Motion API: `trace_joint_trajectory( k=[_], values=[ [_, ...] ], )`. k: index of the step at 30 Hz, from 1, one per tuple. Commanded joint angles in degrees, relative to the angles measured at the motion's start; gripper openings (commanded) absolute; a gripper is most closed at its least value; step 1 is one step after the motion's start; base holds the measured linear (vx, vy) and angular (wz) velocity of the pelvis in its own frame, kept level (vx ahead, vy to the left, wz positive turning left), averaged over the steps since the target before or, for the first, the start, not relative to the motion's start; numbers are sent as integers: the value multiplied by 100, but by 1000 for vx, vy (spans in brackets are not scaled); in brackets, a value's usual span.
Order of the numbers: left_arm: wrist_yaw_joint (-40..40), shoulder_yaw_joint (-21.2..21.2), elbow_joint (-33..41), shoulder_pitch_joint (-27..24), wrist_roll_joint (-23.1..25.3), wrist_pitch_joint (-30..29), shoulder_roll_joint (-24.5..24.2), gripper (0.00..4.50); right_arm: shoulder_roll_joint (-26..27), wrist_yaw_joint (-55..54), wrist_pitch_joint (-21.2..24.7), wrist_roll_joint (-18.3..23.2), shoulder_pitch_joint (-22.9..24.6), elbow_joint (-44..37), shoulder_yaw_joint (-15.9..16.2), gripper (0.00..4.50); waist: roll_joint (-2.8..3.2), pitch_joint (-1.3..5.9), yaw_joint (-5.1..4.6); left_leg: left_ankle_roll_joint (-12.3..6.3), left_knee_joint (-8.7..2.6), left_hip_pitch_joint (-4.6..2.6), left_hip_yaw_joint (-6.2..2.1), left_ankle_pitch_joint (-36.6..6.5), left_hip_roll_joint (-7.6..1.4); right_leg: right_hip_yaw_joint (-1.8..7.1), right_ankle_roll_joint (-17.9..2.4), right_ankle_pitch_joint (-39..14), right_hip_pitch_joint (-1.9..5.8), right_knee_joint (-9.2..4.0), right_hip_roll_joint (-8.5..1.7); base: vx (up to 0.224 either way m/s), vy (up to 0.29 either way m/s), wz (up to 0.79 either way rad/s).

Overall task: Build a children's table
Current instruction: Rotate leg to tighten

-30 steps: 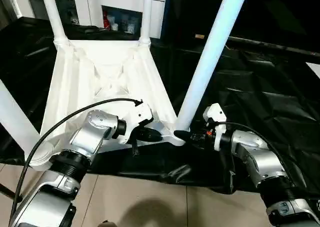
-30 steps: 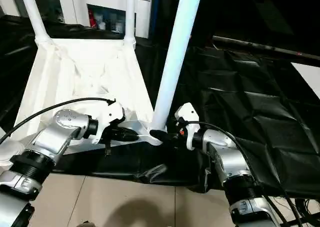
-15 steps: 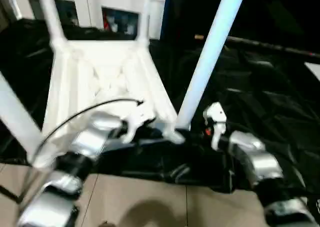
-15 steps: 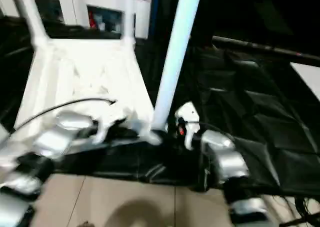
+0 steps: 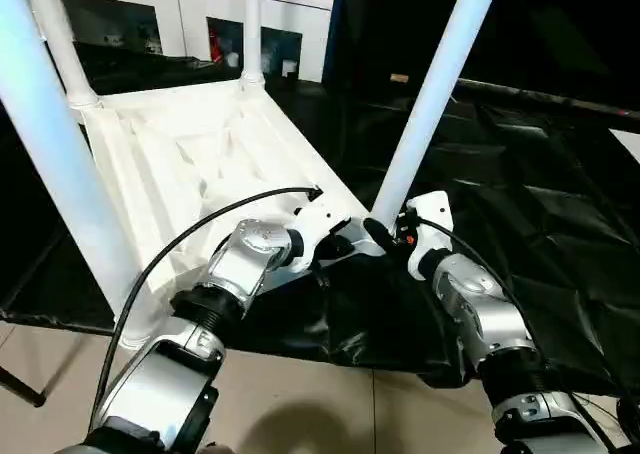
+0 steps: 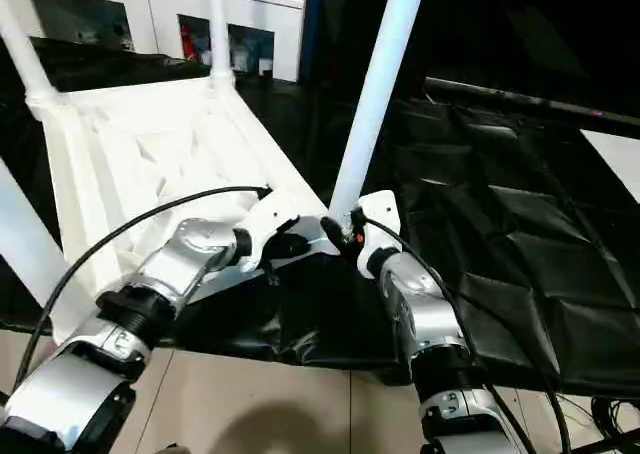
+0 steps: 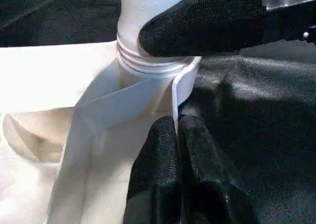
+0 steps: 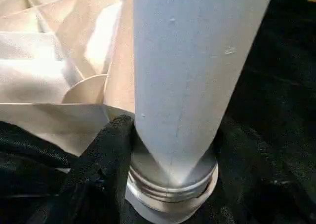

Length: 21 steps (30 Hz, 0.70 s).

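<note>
White plastic tabletop (image 5: 190,164) lies ribbed underside up on the black-draped surface (image 5: 560,214), four legs standing in its corner sockets. The left gripper (image 7: 178,135), fingers pressed together, pinches the thin rim beside the near right socket (image 7: 158,73). The right gripper (image 8: 168,150) clasps the base of the leg (image 5: 425,94) there, one finger (image 8: 106,155) against its threaded collar.

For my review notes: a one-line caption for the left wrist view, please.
Left gripper pinches the tabletop rim beside the corner socket while a right gripper finger presses the leg's threaded base.
</note>
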State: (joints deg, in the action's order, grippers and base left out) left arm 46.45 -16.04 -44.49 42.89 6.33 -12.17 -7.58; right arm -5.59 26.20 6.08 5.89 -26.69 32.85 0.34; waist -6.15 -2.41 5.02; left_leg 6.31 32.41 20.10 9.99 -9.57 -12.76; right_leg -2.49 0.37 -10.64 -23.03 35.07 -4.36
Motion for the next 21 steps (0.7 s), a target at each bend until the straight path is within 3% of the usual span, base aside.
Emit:
trace_joint_trajectory(
  k=[1,8,10,14,15,21],
  values=[
    [234,-156,123,-124,-69,84,29,0,87,800,197,166,103,1,379,289,-4,299,9,-145,-351,8,28,-1401,-23,173,-882,-1459,245,-462,-291,0,0,0],
    [1333,-235,732,-502,-205,160,-695,0,-681,2153,379,371,104,-259,502,354,10,287,-2,-169,-357,25,30,-1375,-43,175,-947,-1500,245,-457,-296,0,0,0],
    [1879,-243,1067,-654,-383,135,-984,0,-919,2562,409,400,91,-329,570,354,15,289,0,-181,-353,9,39,-1319,-52,180,-999,-1390,230,-440,-290,0,0,0],
    [2127,-131,1314,-777,-553,50,-1180,0,-1146,3096,360,335,125,-378,739,354,28,299,14,-160,-350,-20,46,-1307,-70,172,-1122,-1177,210,-407,-287,0,0,0],
    [2185,-108,1363,-807,-591,40,-1230,0,-1178,3187,335,315,134,-381,789,354,3,298,12,-168,-349,-3,51,-1251,-66,168,-1140,-1075,224,-396,-278,0,0,0],
    [2271,-107,1560,-891,-668,-54,-1318,0,-1106,3229,362,398,147,-385,831,339,-6,308,15,-168,-332,12,57,-1062,-50,174,-1162,-889,247,-361,-293,0,0,0]
  ],
)
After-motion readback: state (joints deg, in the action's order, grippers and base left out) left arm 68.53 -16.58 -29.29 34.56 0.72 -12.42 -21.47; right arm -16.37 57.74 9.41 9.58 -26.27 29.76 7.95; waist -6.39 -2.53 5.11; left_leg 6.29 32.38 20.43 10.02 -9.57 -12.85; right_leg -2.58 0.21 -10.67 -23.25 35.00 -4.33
